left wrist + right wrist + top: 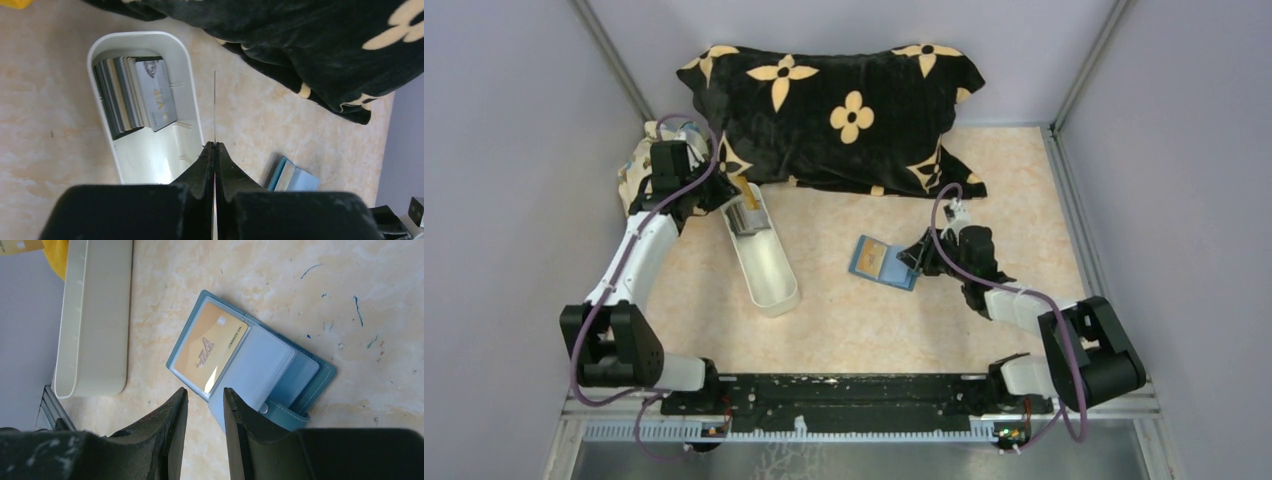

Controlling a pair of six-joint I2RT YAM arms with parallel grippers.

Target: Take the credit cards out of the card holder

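Black-and-white arms (639, 255), purple cables (934, 218) (looping), black fingers (170, 440)

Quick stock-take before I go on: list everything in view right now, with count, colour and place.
pillow: one, black with tan flowers, far side of the table
tray: one, white, oblong, left of centre
stacked cards: several, grey and silvery, on edge in the tray's far end
held card: one, seen edge-on, colour unclear, in the left gripper
card holder: one, blue-teal, lying open right of centre
tan card: one, in the holder's clear sleeve
left gripper: shut on the held card, by the tray
right gripper: open, at the holder's edge
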